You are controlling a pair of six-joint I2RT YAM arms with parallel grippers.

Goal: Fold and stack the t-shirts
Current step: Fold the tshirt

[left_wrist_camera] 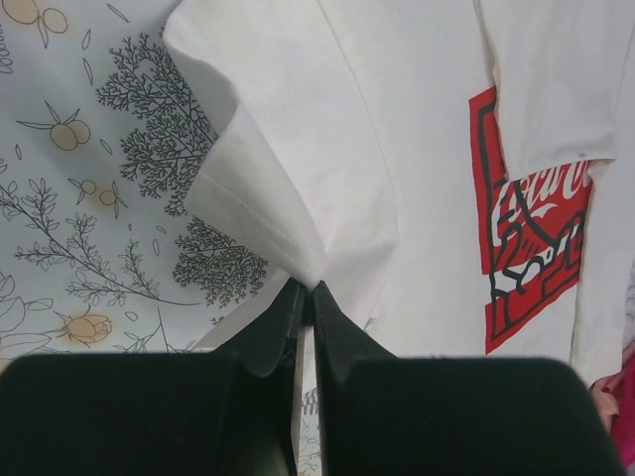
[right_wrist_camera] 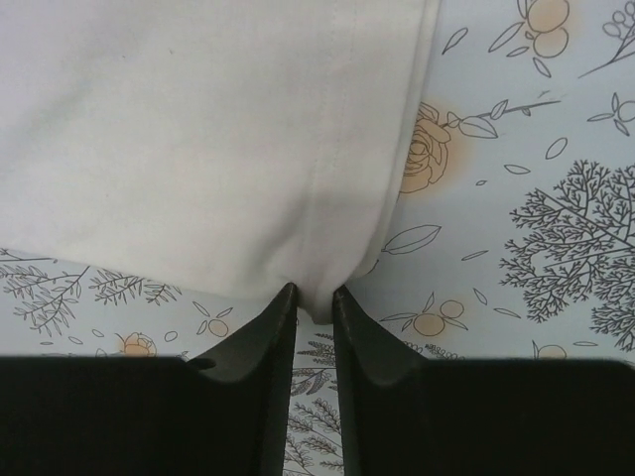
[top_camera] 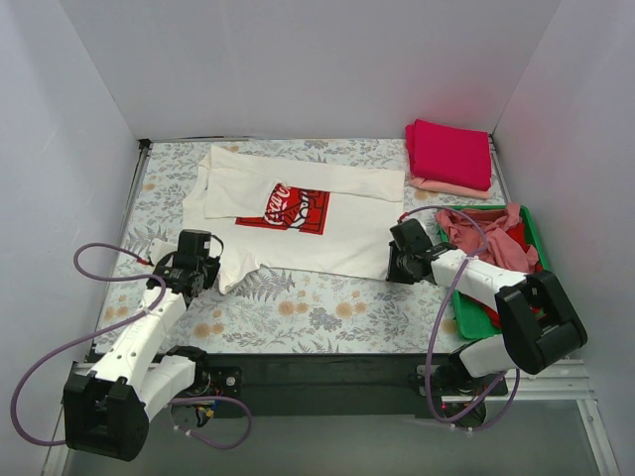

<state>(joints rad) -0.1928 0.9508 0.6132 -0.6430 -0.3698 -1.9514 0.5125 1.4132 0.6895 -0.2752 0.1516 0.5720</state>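
Note:
The cream-white t-shirt with a red logo (top_camera: pixel 298 213) lies spread on the floral cloth, its far side and sleeve folded inward. My left gripper (top_camera: pixel 210 270) is shut on the shirt's near sleeve, which rises in a fold from the fingertips. My right gripper (top_camera: pixel 397 266) is closing on the near-right hem corner (right_wrist_camera: pixel 316 302). A folded magenta shirt (top_camera: pixel 451 152) lies on a pale pink one (top_camera: pixel 451 187) at the back right. Dusty-pink and red shirts (top_camera: pixel 491 238) lie crumpled in the green tray.
The green plastic tray (top_camera: pixel 463 315) stands at the right edge, under my right arm. The floral tablecloth (top_camera: pixel 327 307) covers the table. White walls close in the left, back and right sides.

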